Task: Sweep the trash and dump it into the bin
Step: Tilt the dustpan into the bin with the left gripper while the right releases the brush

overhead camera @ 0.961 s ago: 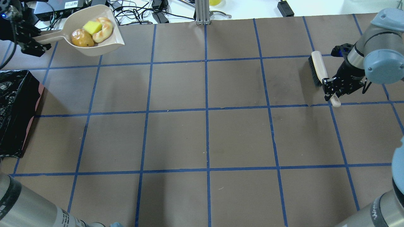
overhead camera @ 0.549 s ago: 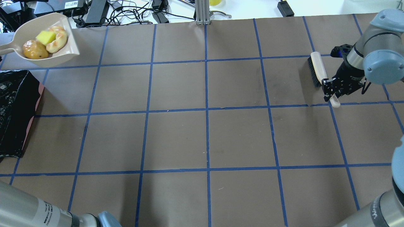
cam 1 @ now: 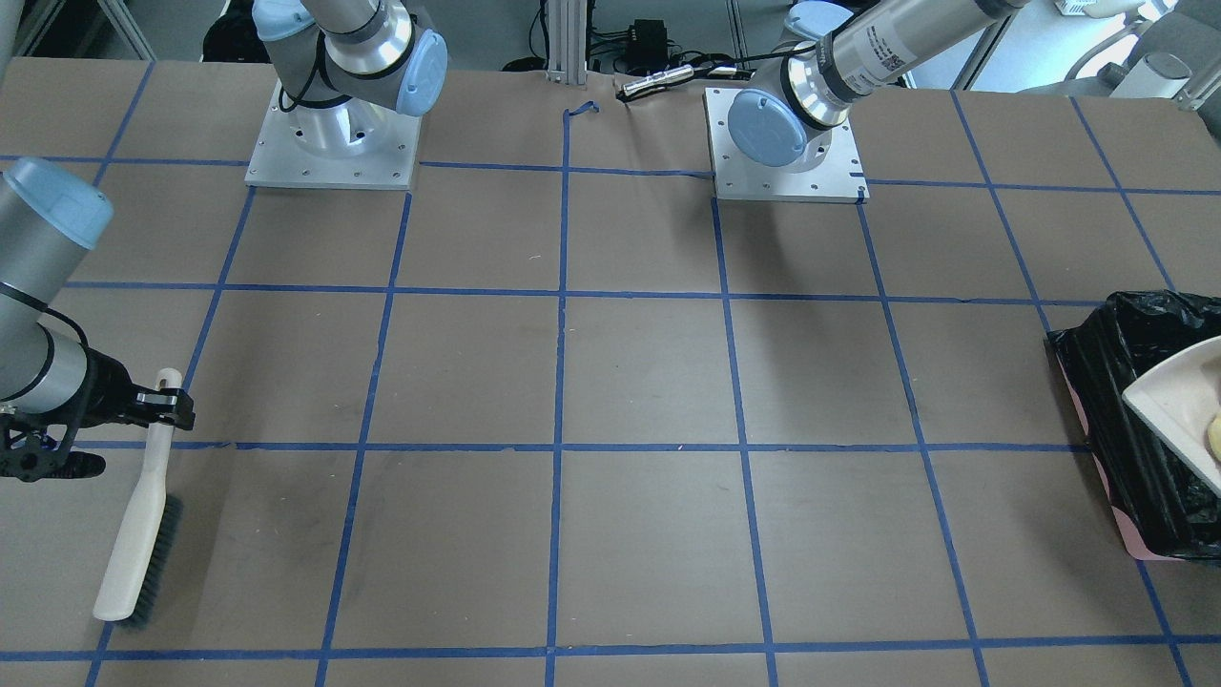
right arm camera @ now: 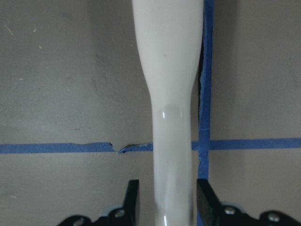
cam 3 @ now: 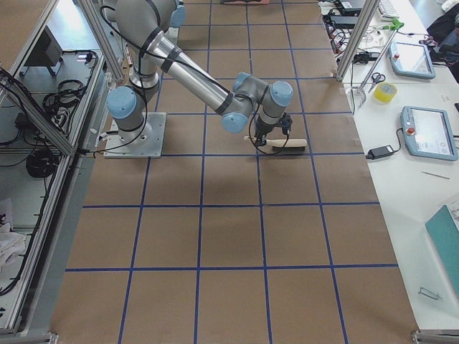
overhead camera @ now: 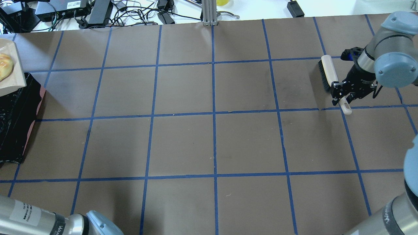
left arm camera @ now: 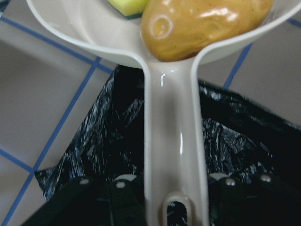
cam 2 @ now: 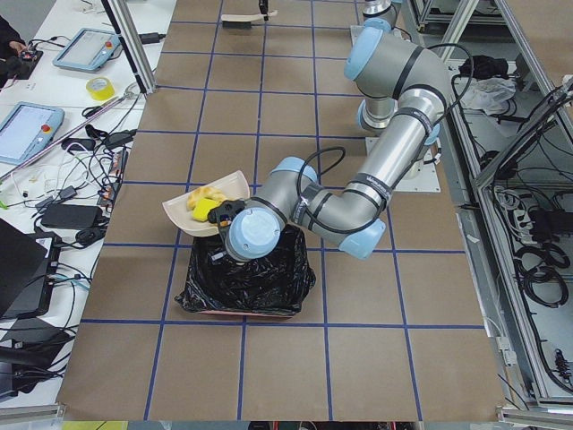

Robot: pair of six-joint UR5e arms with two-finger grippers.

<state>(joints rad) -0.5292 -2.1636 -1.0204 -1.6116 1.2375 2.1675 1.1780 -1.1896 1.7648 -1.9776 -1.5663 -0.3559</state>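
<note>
The trash rides in the dustpan and is not yet in the bin. The potato-like lump (left arm camera: 202, 23) sits against the root of the handle, the yellow wedge (cam 2: 209, 210) is just beyond it, and the croissant (cam 2: 206, 192) is beyond that. The dustpan (left arm camera: 171, 136) hangs above the bin (cam 2: 246, 287), though not squarely. In the left wrist view the black liner lies under the handle, while the bowl reaches past the bin's rim on the side away from the robot, with bare table (overhead camera: 212, 130) beneath it. The left gripper (left arm camera: 175, 200) is clamped on the end of the handle, over the bin.

The step in hand looks like the dump itself. A tip made from this position would likely drop the pieces outside the bin. The bowl should first come over the middle of the bin and then lower until its open lip is inside the rim. Only then should the wrist roll, slowly, so that the lip becomes the low point. The glossy, rounded lump will probably run out fast and could bounce off the rim. The flat-faced wedge may cling to the pan, so the steep tilt should be held a moment. The lip should also stay off the crinkled liner, so the bag is not dragged.

At the end of the table far from the bin, the right gripper (right arm camera: 169, 200) is open around the handle of the brush (overhead camera: 328, 73). The bristles are low at the table, and whether they touch it I cannot tell. The brush has no part in this step.
</note>
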